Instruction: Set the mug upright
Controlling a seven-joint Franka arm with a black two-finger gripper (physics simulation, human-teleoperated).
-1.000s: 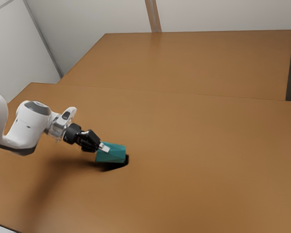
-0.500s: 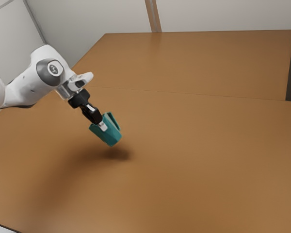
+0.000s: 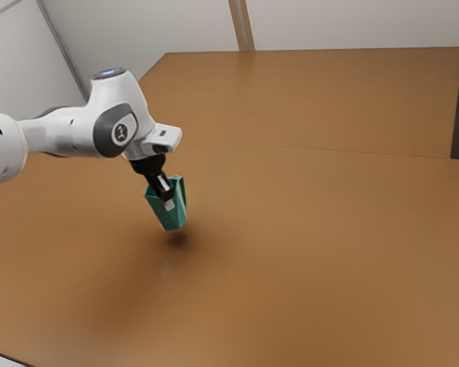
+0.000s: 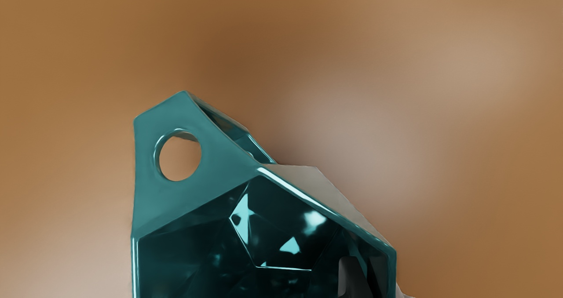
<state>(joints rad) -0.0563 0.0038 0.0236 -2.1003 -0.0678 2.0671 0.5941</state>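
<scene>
A faceted teal mug [image 3: 170,219] is held above a brown table [image 3: 306,252], its wall pinched by the black two-finger gripper [image 3: 168,203], one finger inside the rim, one outside. The mug is tilted, mouth above base, and a dark shadow [image 3: 177,239] is cast below.

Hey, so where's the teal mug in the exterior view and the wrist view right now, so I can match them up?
Exterior view: the mug is left of centre, tilted, held by the gripper above its shadow.
Wrist view: its open mouth faces the camera, with a dark finger inside.
Shared landmark: the brown table, behind the mug in both.
</scene>
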